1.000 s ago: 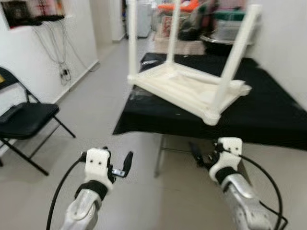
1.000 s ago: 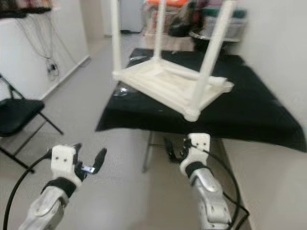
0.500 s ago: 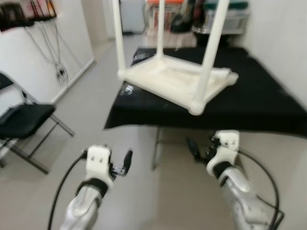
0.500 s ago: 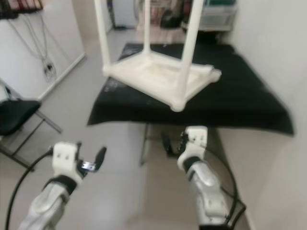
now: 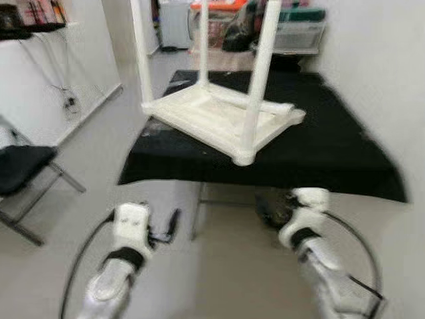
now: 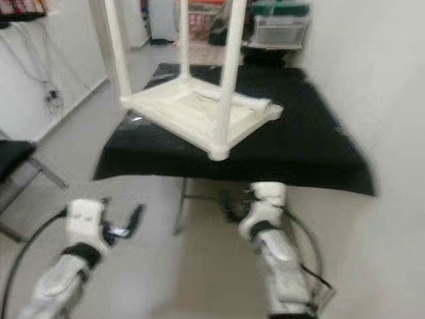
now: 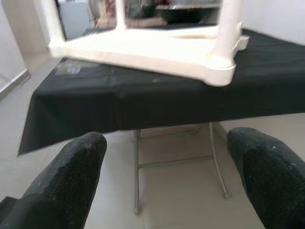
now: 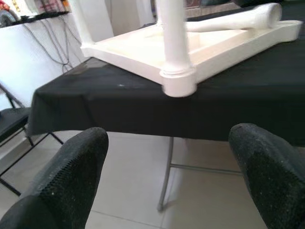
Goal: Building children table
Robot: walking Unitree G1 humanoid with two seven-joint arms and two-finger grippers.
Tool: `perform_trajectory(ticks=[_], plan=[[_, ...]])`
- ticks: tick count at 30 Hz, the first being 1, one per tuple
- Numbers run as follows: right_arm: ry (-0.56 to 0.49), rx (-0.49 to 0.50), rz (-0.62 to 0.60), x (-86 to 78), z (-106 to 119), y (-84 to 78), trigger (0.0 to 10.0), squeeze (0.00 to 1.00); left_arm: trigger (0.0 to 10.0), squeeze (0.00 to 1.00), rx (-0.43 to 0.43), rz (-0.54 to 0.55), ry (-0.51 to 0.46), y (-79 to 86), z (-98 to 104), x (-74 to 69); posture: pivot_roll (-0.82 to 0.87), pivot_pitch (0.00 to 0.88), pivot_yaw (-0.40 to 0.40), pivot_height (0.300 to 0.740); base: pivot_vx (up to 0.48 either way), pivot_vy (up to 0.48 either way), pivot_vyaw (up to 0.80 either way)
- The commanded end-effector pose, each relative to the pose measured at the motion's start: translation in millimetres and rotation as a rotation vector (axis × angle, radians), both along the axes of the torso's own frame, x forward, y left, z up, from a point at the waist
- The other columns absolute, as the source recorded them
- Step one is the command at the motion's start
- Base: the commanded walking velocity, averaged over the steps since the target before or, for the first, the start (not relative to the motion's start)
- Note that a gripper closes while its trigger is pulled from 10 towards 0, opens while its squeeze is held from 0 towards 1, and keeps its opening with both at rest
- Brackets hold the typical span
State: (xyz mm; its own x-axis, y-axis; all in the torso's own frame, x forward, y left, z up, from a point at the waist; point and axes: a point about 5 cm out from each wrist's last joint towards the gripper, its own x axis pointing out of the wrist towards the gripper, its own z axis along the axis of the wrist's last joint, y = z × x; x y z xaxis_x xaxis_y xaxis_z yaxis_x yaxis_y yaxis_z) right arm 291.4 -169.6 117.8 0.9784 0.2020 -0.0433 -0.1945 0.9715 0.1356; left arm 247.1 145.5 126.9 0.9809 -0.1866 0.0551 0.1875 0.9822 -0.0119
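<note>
Black cloth is covering a work table (image 5: 332,156) that is standing on thin metal legs against the wall on the robot's right. On it a white plastic children's table (image 5: 219,118) is lying upside down, its top flat on the cloth near the front left corner, with three legs standing upright and a fourth leg (image 8: 228,20) lying loose across the underside. Off to the left a black folding chair (image 5: 23,169) is standing on the pale tiled floor (image 5: 219,266), well apart from the work table.

Both silver arms are reaching forward above the height of the work table's top, short of its front edge and touching nothing. Left gripper (image 5: 163,229) is hovering over the floor, short of the work table's front left corner; in its wrist view its two black fingers (image 7: 66,176) are standing wide apart with nothing between them. Right gripper (image 5: 269,211) is hovering just before the front edge, short of the nearest upright leg, blurred in the head views; its wrist view is showing its fingers (image 8: 71,171) likewise spread wide and holding nothing.
</note>
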Motion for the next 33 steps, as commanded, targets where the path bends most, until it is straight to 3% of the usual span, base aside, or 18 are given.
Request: perform_trajectory(ticks=[1, 12, 23, 33], plan=[[0.025, 0.005, -0.004, -0.9, -4, -2.6, 10.0, 0.00, 10.0, 0.00, 0.015, -0.025, -0.006, -1.9, 1, 0.2, -0.01, 0.017, -0.040, 0.740, 0.000, 0.000, -0.80], [-0.001, 0.009, 0.028, -0.9, 0, 1.4, 10.0, 0.00, 10.0, 0.00, 0.016, -0.041, -0.024, -4.7, 6, 1.6, -0.01, 0.017, -0.042, 0.740, 0.291, 0.000, -0.49], [-0.006, -0.009, 0.041, -0.6, 1, 1.3, 10.0, 0.00, 10.0, 0.00, 0.013, -0.047, -0.033, -6.0, 8, 2.6, -0.01, 0.017, -0.046, 0.740, 0.331, 0.000, 0.00], [-0.025, -0.013, 0.130, 0.3, 5, 5.5, 10.0, 0.00, 10.0, 0.00, 0.012, -0.045, -0.066, -5.8, 18, 9.0, -0.01, 0.016, -0.046, 0.740, 0.333, 0.000, 0.00]])
